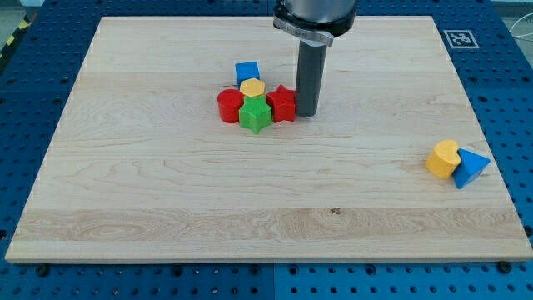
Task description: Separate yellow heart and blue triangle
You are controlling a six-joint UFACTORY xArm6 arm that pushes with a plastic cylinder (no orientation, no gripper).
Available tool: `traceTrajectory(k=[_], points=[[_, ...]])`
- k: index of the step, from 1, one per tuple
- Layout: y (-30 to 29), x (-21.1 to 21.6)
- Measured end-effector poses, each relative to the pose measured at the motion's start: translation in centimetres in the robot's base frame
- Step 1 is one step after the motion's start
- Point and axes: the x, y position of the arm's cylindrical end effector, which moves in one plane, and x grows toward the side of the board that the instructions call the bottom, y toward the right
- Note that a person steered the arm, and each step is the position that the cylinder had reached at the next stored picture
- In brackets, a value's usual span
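The rod's tip (306, 113) sits on the wooden board (166, 192), a little above the board's middle and toward the view's top. It is a plain dark rod with no jaws, so it holds nothing; it stands upright, straight down from the arm's grey collar (315, 18) at the view's top edge. The tip is just beside the red star (282, 103), on that block's right side, so close that I cannot tell whether they touch.

That star belongs to a tight cluster of five blocks. To its left sits the green star (256, 114), and left of that the red cylinder (229, 106). A yellow hexagon (252, 87) sits behind the green star, and a blue cube (247, 72) stands behind the hexagon, toward the view's top.

The two blocks named in the task are well apart from the tip, far off near the board's right edge, below the tip's level in the view. The yellow heart (442, 158) lies on the left and the blue triangle (470, 167) on the right, pressed against each other.
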Motion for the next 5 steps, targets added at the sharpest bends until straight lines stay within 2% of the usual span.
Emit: traceTrajectory(k=[2,5], points=[[3.0,0.2],[9.7,8.3]])
